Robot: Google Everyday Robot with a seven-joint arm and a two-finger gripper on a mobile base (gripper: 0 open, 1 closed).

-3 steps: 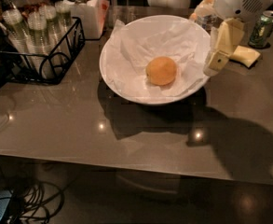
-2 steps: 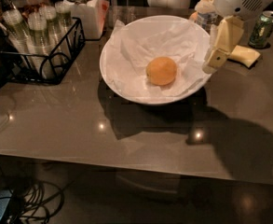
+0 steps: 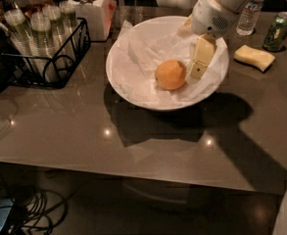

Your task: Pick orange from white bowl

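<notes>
The orange point(image 3: 171, 75) lies near the centre of the white bowl point(image 3: 119, 84), on crumpled white paper. The bowl stands on the grey table, toward the back. My gripper point(image 3: 200, 62) hangs from the white arm at the upper right. It reaches down inside the bowl's right half. It is just right of the orange, very close to it or touching its side. The orange rests on the paper and is not lifted.
A black wire rack point(image 3: 59, 65) with plastic cups stands at the left. A white lidded jar point(image 3: 90, 6) is behind the bowl. A yellow sponge block point(image 3: 254, 58), a green can point(image 3: 279, 31) and a water bottle point(image 3: 251, 13) stand at the right. Cables lie on the floor below the table's front edge.
My gripper has moved left, from outside the bowl's right rim to inside the bowl beside the orange. The orange and bowl have not moved.
</notes>
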